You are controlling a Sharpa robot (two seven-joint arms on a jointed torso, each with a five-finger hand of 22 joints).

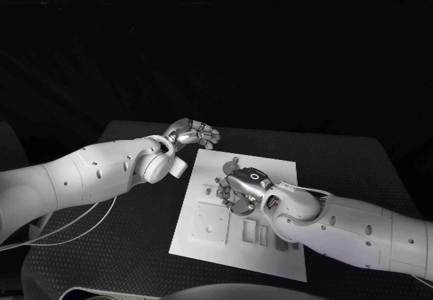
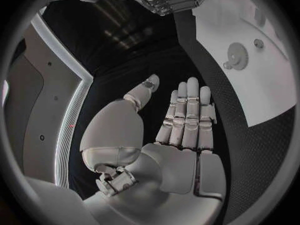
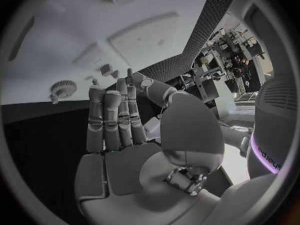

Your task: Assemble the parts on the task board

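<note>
The white task board (image 1: 271, 170) lies in the middle of the black table. A small round gear (image 1: 232, 166) stands on its far part, also seen as a toothed gear (image 2: 236, 55) and gear (image 3: 62, 88). My left hand (image 1: 194, 133) hovers off the board's far left corner; its palm (image 2: 181, 135) is bare with the fingers part bent. My right hand (image 1: 237, 187) hangs over the board's middle, just on the near side of the gear; its fingers (image 3: 112, 117) are bent and seem to hold something. The right hand covers part of the board.
Rectangular recesses (image 1: 214, 222) and slots (image 1: 248, 231) mark the board's near half. Black matting (image 1: 117, 250) surrounds the board. A white cable (image 1: 77, 225) trails under my left arm at the table's left side.
</note>
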